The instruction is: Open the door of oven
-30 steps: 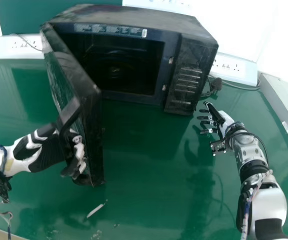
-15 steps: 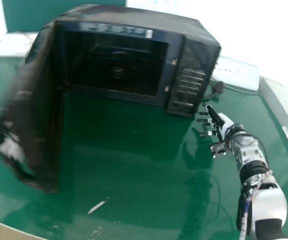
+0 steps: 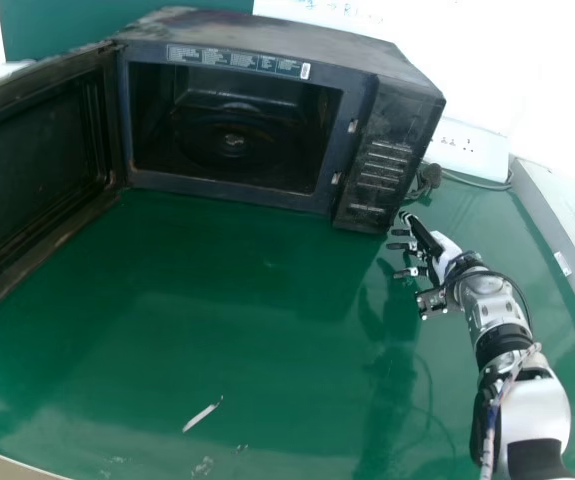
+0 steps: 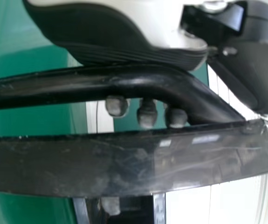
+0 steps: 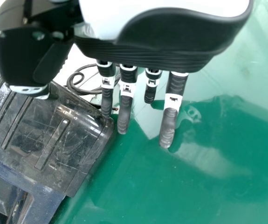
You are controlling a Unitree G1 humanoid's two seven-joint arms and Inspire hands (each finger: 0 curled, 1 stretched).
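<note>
And round went the door (image 3: 37, 160), half-open to wide, the job seemingly all but done, left robot hand (image 4: 124, 35) curled round the handle (image 4: 36, 88), right robot hand (image 5: 171, 39) open!

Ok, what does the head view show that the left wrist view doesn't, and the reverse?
Head view: the oven's cavity, its control panel and the right robot hand, fingers extended beside the oven.
Left wrist view: the left robot hand, fingers curled round the handle.
Both: the door and the green table.
</note>
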